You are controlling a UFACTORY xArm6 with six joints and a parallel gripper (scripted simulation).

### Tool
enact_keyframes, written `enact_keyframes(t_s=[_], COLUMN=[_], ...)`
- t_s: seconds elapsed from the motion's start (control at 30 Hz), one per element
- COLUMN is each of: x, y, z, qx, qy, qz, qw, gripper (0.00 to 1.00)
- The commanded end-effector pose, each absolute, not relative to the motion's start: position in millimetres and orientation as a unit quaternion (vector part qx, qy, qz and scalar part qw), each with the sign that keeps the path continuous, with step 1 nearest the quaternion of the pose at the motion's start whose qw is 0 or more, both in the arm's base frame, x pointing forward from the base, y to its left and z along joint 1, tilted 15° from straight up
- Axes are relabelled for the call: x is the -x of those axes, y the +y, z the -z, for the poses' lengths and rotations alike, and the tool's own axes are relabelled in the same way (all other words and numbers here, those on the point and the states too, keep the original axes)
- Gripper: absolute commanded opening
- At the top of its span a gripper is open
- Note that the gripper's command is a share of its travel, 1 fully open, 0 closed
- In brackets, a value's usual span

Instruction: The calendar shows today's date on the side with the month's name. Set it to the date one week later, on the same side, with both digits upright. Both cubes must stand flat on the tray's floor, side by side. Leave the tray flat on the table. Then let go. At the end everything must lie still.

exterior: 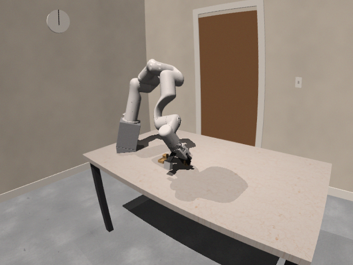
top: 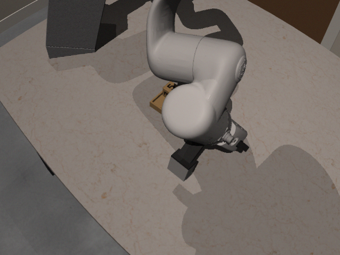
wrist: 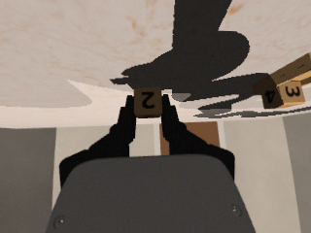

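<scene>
In the wrist view my gripper (wrist: 148, 104) is shut on a small wooden cube (wrist: 147, 102) whose facing side shows a 2; the view is upside down and the cube hangs just above the table. The second cube (wrist: 284, 93), showing a 3 and a 4, stands in the wooden tray (wrist: 296, 68) at the right edge. In the top view the tray (top: 158, 102) and that cube (top: 168, 88) peek out from behind the arm; the cube's top shows a 5. The gripper (exterior: 186, 159) is low over the table beside the tray (exterior: 162, 159). The month's name is hidden.
The arm's grey base block (top: 72, 26) stands at the back left of the table. A grey wrist camera box (top: 182, 164) juts out near the table. The table's front edge runs close on the left.
</scene>
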State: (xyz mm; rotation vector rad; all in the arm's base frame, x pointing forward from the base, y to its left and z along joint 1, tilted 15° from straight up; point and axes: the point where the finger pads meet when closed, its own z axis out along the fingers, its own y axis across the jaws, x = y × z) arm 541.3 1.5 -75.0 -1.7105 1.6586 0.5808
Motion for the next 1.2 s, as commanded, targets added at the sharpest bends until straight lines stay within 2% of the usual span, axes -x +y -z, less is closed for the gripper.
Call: enact_keyframes(t_s=[0.0,1.17], x=[-543.3,-544.5], y=[1.8,3.2], z=[78.3,85.0], qx=[0.657,0.657], qy=[0.636,0.636], qz=[-0.222,-0.222], qw=[0.339,0.339], gripper=[0.27,0.27])
